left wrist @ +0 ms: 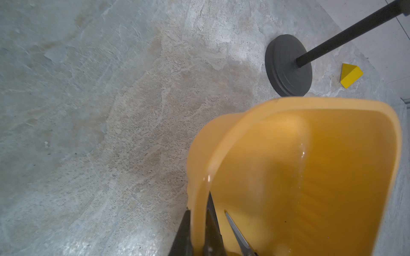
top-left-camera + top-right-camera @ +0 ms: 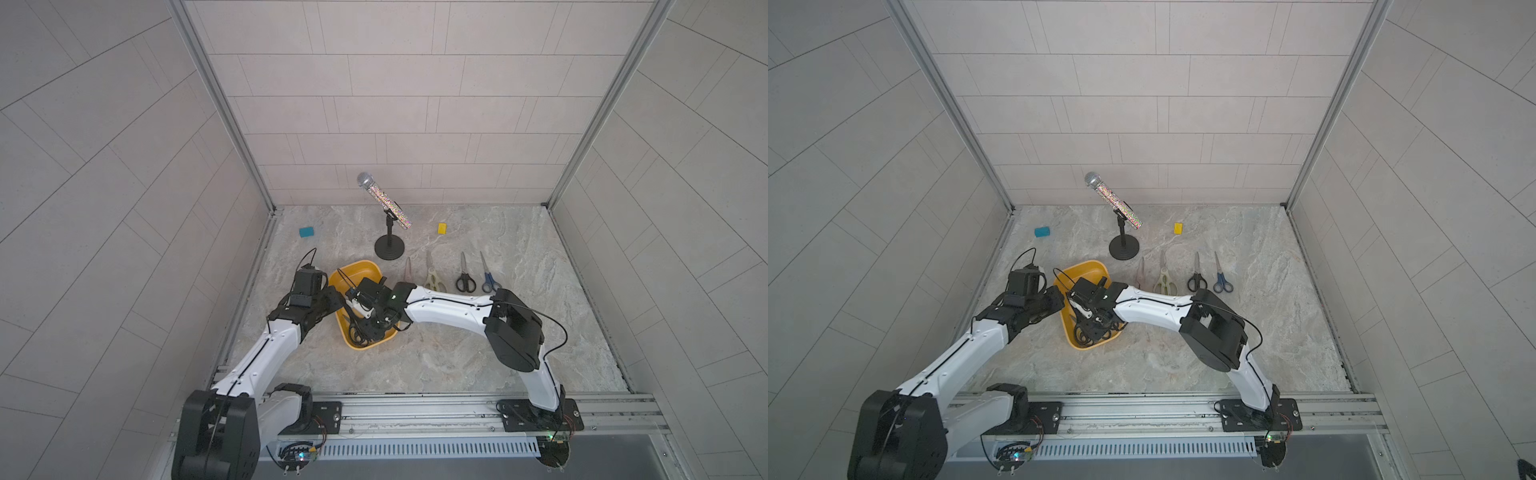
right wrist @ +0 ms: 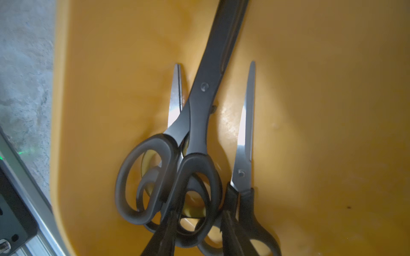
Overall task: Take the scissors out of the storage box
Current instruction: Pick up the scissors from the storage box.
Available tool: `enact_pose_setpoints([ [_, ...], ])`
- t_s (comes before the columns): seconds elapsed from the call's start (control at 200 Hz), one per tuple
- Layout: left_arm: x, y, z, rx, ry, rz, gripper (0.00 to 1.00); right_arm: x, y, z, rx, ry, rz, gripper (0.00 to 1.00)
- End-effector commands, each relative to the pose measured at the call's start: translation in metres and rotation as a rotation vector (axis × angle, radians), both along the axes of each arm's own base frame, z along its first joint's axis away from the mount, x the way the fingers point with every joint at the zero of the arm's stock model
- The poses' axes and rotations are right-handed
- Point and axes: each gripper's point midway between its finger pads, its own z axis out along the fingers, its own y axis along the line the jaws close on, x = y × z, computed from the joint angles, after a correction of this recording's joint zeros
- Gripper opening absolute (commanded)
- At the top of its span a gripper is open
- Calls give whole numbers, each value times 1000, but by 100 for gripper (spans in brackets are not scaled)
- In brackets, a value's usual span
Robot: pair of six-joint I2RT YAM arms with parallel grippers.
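The yellow storage box lies left of centre on the stone table. My left gripper is shut on the box's left wall, one finger outside and one inside. My right gripper reaches into the box, and its fingers close on a handle loop of the large black scissors. Beside those lie a small black-handled pair and a steel blade half buried. Several scissors lie in a row on the table: pink, cream, black, blue.
A glittery microphone leans on a stand with a round black base just behind the box. A blue block sits at the back left and a small yellow block at the back right.
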Motion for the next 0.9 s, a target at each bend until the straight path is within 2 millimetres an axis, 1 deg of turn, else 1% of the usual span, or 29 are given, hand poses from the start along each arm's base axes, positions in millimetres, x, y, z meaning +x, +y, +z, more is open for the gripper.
enact_pose_setpoints([
  [0.0, 8, -5, 19, -14, -59, -10, 0, 3, -4, -8, -31, -18, -26, 37],
  [0.115, 8, -4, 20, -11, -63, -11, 0, 4, -5, -16, -50, -17, -34, 34],
  [0.235, 7, -5, 21, -10, -66, -12, 0, 7, -5, -21, -55, -22, -52, 27],
  [0.37, 7, -6, 21, -12, -67, -17, 0, 9, -4, -26, -62, -21, -68, 26],
  [0.475, 7, -6, 22, -12, -70, -17, 0, 11, -4, -26, -62, -25, -78, 18],
  [0.595, 6, -7, 22, -12, -70, -16, 0, 14, -5, -21, -55, -38, -91, 7],
  [0.65, 6, -6, 21, -9, -64, -13, 0, 15, -5, -17, -51, -47, -96, 0],
  [0.79, 4, -4, 17, 3, -47, -4, 0, 20, -7, 0, -24, -69, -111, 0],
  [0.895, 1, 3, 12, 32, -25, 23, 0, 23, -11, 16, -11, -94, -122, 0],
])
